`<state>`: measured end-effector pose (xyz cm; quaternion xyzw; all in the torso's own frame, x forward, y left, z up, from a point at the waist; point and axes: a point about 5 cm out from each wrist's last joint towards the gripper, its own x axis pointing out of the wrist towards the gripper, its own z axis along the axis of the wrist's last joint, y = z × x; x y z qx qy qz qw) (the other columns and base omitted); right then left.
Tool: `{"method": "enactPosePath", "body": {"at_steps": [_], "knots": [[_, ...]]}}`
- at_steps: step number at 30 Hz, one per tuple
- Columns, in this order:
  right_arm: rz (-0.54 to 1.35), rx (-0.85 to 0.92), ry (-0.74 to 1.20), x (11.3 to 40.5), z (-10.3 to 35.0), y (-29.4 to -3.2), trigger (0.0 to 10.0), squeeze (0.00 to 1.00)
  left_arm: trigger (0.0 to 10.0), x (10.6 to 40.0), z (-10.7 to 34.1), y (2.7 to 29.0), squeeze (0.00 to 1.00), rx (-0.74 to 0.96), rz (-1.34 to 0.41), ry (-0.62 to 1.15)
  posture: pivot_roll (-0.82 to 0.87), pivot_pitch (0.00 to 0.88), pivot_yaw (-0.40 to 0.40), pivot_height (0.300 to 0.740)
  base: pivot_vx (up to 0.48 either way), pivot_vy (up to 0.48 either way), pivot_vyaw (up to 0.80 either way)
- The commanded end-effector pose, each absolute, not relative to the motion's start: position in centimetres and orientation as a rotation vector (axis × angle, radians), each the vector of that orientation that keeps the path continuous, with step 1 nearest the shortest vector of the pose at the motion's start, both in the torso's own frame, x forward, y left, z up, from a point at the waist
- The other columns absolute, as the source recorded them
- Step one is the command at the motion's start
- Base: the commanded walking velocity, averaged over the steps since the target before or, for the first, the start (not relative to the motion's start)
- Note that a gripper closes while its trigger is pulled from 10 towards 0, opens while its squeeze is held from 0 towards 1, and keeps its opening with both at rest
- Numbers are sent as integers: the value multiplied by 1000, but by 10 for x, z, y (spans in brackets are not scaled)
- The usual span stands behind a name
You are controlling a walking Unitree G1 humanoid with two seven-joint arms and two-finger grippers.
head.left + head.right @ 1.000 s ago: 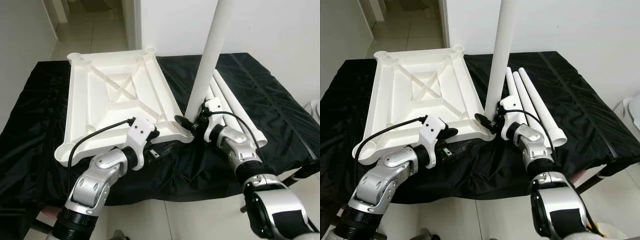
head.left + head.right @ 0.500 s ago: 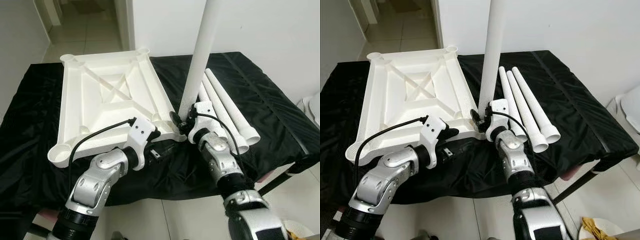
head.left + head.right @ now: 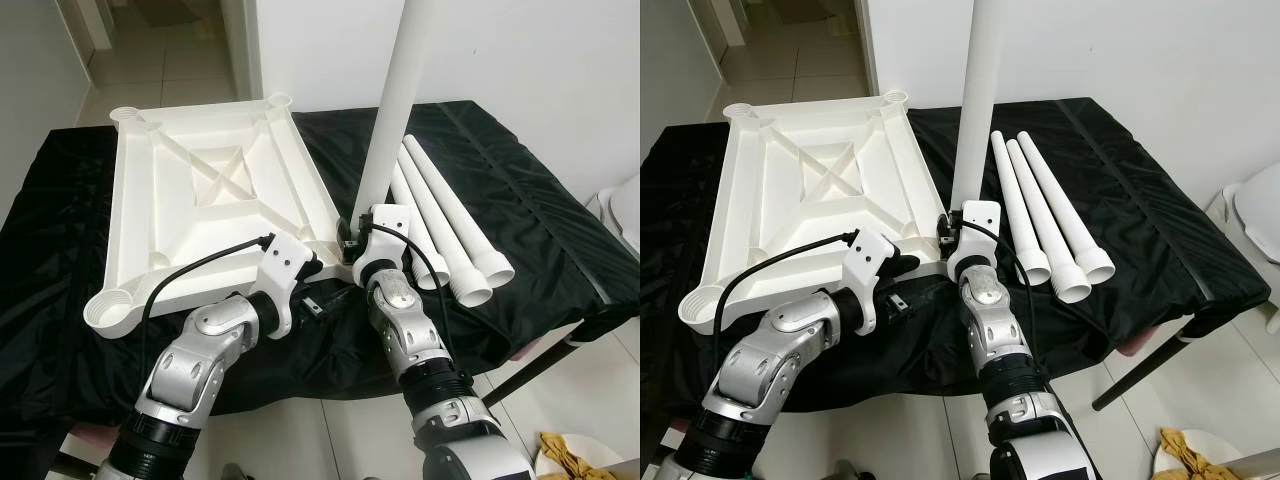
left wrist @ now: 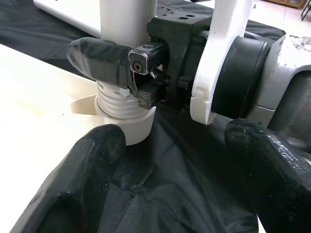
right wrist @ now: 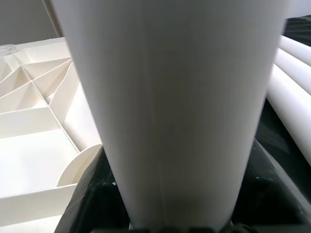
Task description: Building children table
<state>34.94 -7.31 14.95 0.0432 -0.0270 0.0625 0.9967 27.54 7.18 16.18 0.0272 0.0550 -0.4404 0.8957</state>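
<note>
The white table top (image 3: 200, 205) lies upside down on the black cloth. One white leg (image 3: 395, 100) stands upright in its near right corner socket (image 4: 137, 127), threaded end (image 4: 116, 104) at the socket's mouth. My right gripper (image 3: 352, 235) is shut on this leg just above the socket; the leg (image 5: 170, 97) looms close in the right wrist view. My left gripper (image 3: 322, 288) hovers open at the table top's front edge, beside that corner, its fingers (image 4: 95, 150) apart and holding nothing. Three more legs (image 3: 440, 215) lie side by side on the cloth to the right.
The cloth-covered table (image 3: 540, 210) ends close in front of me and at the right. A white wall stands behind, and a tiled doorway (image 3: 170, 60) opens at the back left. On the floor at right are a white object (image 3: 625, 210) and a yellow rag (image 3: 570, 455).
The camera has shifted. My right forearm has swung leftward and the held leg stands a little more upright over the corner. The left gripper has stayed open in place.
</note>
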Motion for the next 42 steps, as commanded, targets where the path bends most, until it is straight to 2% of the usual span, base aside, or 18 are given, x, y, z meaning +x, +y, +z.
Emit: {"method": "enactPosePath", "body": {"at_steps": [1, 2, 3, 9, 10, 11, 12, 26, 27, 29, 32, 35, 36, 42], "knots": [[101, 143, -49, 348, 154, -71, 9569, 0, 10000, 276, 161, 71, 0, 63, -924, 115, -59, 11, 13, 740, 0, 0, 0], [101, 143, -49, 348, 154, -71, 9569, 0, 10000, 276, 161, 71, 0, 63, -924, 115, -59, 11, 13, 740, 0, 0, 0], [92, 133, -43, 348, 153, -74, 10000, 0, 10000, 276, 161, 71, 0, 63, -923, 114, -55, 8, 8, 740, 0, 0, 0], [73, 124, -47, 351, 153, -91, 10000, 0, 10000, 276, 161, 72, 0, 63, -916, 108, -55, 0, -1, 740, 0, 0, 0], [80, 121, -48, 351, 153, -95, 10000, 357, 10000, 276, 161, 72, 0, 64, -916, 108, -56, 0, -4, 740, 0, 0, 0], [80, 121, -48, 351, 153, -95, 10000, 357, 10000, 276, 161, 72, 0, 64, -916, 108, -56, 0, -4, 740, 0, 0, 0], [89, 130, -43, 351, 153, -99, 10000, 1000, 10000, 276, 161, 72, 0, 64, -915, 107, -57, 0, -4, 740, 0, 0, 0], [345, 73, -60, 350, 157, -99, 10000, 1000, 10000, 275, 160, 69, 0, 70, -927, 105, -60, 0, -3, 740, 0, 0, 0], [377, 64, -60, 350, 157, -101, 10000, 0, 10000, 275, 160, 69, 0, 70, -928, 105, -56, 0, -6, 740, 0, 0, 0], [377, 64, -60, 350, 157, -101, 10000, 0, 10000, 275, 160, 69, 0, 70, -928, 105, -56, 0, -6, 740, 0, 0, 0], [547, -16, -75, 350, 156, -114, 10000, 0, 10000, 274, 159, 69, 0, 71, -929, 105, -52, 0, -7, 740, 0, 0, 0], [593, -56, -76, 349, 155, -117, 10000, 0, 10000, 274, 159, 69, 0, 71, -930, 105, -52, 0, -7, 740, 0, 0, 0], [658, -86, -54, 350, 150, -129, 10000, 0, 10000, 274, 160, 69, 0, 72, -928, 103, -47, 0, -2, 740, 0, 0, 0], [689, -119, -42, 355, 149, -142, 10000, 0, 10000, 275, 160, 69, 0, 71, -929, 102, -44, 0, 4, 740, 0, 0, 0]]}}
